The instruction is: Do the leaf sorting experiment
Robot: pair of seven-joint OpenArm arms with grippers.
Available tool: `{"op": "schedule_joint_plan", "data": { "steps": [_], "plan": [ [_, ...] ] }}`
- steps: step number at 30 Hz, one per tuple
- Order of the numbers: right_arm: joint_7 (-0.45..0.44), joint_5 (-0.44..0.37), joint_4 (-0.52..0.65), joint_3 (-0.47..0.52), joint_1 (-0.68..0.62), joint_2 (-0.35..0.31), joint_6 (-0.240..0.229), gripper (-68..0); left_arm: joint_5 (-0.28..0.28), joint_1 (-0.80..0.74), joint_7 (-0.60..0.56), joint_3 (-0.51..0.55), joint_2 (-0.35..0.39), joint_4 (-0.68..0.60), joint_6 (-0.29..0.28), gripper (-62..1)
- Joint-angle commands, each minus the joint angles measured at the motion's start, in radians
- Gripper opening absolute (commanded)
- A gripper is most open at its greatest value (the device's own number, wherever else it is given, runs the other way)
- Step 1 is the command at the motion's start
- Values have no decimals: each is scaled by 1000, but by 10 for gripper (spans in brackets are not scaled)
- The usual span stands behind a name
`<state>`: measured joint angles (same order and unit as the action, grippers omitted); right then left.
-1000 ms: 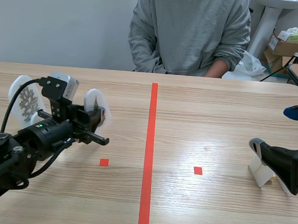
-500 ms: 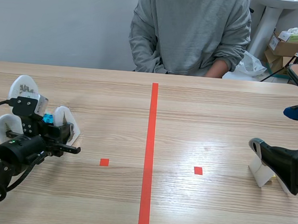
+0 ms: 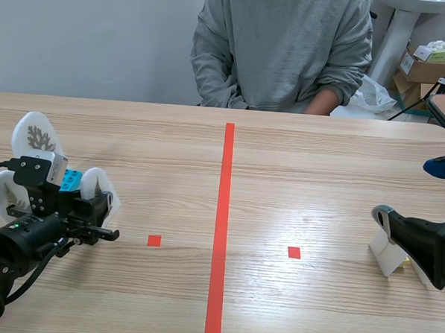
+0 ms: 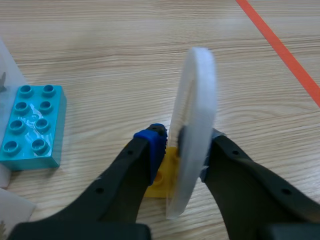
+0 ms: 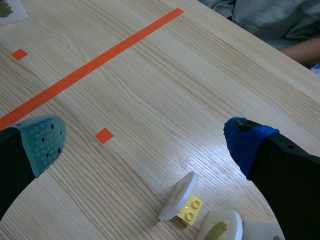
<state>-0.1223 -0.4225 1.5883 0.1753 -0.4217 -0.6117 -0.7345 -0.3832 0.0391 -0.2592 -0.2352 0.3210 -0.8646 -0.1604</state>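
While my left fingers [image 4: 125,175] open around the upright white leaf card [image 4: 194,125] at the left of the table [image 3: 303,186], I judge I am placing it; next comes a full release. My right fingers [image 5: 42,142] are spread.

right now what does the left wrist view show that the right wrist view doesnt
Left wrist only: the left hand slightly open around an upright white disc with a yellow base, and a teal brick beside it. Right wrist only: the open right hand, a leaning white card on a yellow brick, a leaf card, a person's sleeve. Both: the wooden table and the orange-red tape line.
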Motion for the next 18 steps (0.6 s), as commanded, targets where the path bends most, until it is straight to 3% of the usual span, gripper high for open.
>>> {"op": "schedule_joint_plan", "data": {
  "steps": [1, 6, 18],
  "plan": [
    [-12, -11, 14, 13, 9, -11, -11, 4, -3, 8, -14, 2, 0, -24, -6, -379],
    [-12, -11, 14, 13, 9, -11, -11, 4, -3, 8, -14, 0, 0, -24, -6, -319],
    [-12, -11, 14, 13, 9, -11, -11, 4, -3, 8, -14, 0, -7, -24, -6, -93]
  ]
}}
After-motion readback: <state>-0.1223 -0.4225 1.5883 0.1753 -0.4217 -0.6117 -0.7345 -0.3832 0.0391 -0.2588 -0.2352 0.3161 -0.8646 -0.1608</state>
